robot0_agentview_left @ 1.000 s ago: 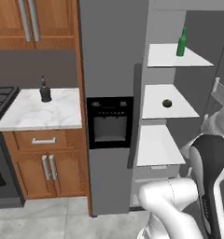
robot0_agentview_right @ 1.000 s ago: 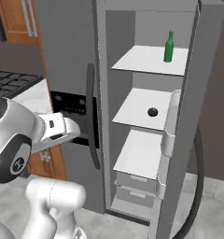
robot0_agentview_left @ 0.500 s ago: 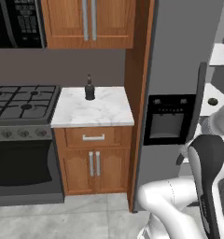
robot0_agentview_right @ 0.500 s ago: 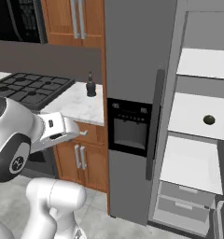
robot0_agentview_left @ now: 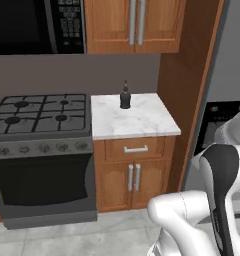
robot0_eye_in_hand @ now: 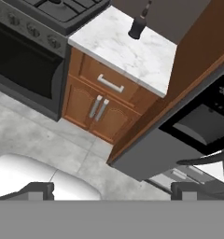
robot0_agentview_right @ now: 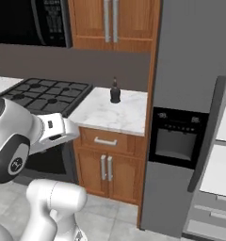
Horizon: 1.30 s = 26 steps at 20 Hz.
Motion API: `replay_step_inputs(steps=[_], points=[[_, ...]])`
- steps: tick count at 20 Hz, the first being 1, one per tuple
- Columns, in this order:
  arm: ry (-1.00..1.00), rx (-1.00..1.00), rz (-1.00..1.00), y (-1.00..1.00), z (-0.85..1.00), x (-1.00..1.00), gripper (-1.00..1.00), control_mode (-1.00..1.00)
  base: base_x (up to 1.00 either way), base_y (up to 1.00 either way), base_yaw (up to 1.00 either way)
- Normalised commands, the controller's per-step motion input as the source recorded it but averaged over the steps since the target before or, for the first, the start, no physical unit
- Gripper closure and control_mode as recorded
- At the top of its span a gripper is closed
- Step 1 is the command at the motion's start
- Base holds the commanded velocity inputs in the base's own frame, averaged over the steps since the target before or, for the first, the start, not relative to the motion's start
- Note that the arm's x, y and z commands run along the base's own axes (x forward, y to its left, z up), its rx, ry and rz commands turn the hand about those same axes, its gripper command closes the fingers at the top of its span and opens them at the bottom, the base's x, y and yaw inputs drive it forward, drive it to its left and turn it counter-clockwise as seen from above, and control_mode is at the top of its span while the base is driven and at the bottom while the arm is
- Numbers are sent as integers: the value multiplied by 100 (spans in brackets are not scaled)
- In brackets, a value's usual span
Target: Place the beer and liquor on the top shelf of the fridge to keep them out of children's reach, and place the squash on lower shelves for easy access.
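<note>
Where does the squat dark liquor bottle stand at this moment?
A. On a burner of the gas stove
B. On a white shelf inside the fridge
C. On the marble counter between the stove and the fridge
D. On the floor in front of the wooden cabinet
C: the liquor stands upright on the marble counter, with the stove on one side and the fridge on the other.

You had the liquor (robot0_agentview_left: 125,97), a squat dark bottle with a thin neck, standing upright near the back of the marble counter (robot0_agentview_left: 137,120), well apart from the grey fridge (robot0_agentview_right: 190,70), whose white shelves (robot0_agentview_right: 221,167) showed at its open side.
</note>
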Motion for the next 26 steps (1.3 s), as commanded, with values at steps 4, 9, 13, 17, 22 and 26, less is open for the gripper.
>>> replay_step_inputs(steps=[4, 9, 13, 17, 22, 26], points=[[0, 0, 0, 0, 0, 0, -100, 100, 59, 41, -16], [0, 0, 0, 0, 0, 0, -100, 100, 67, 25, -15], [0, 0, 0, 0, 0, 0, -100, 100, 68, 17, -14], [0, 0, 0, 0, 0, 0, -100, 100, 62, 27, -14], [0, 0, 0, 0, 0, 0, -100, 100, 60, 33, -15], [0, 0, 0, 0, 0, 0, -100, 100, 57, 35, -14]])
